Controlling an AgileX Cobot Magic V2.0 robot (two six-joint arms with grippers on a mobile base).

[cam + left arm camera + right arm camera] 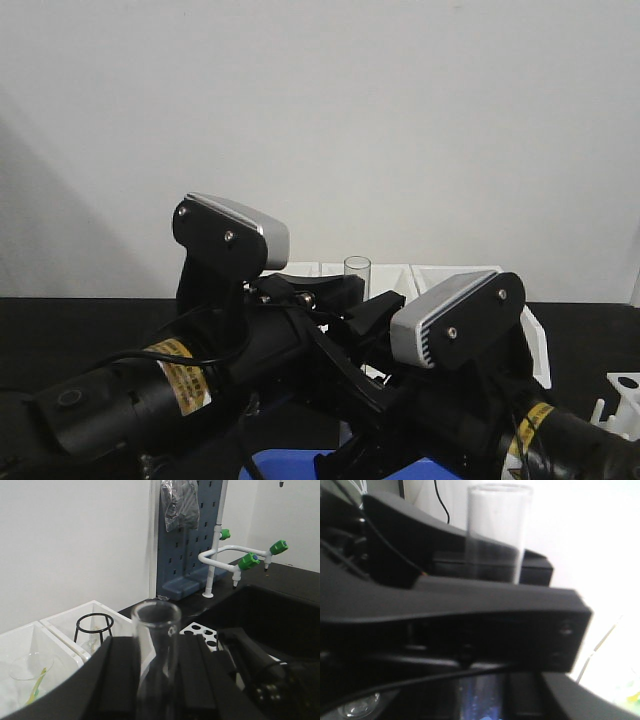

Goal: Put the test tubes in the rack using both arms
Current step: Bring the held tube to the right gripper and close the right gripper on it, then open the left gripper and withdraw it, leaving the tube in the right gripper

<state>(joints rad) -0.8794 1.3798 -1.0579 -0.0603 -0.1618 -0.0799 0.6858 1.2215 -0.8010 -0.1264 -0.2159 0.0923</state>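
The job looks barely begun to me: one glass test tube point(357, 272) stands upright, clamped in the left gripper point(156, 677), the right gripper point(376, 308) is pressed close beside it, clenched or not I cannot tell, and the rack point(200, 631) below shows only empty holes.

The arms point(150, 390) are black, with ribbed silver-grey wrist housings point(250, 225) and yellow label stickers point(185, 375). The test tube point(156, 645) is clear glass. The rack point(200, 630) is white, dotted with dark round holes. White bins point(60, 625) hold a black wire stand point(94, 627). In the upper middle, a slate-blue pegboard point(187, 545) carries rows of small dark slots. White taps point(220, 555) have green knobs point(247, 561). The counter point(295, 580) is black.
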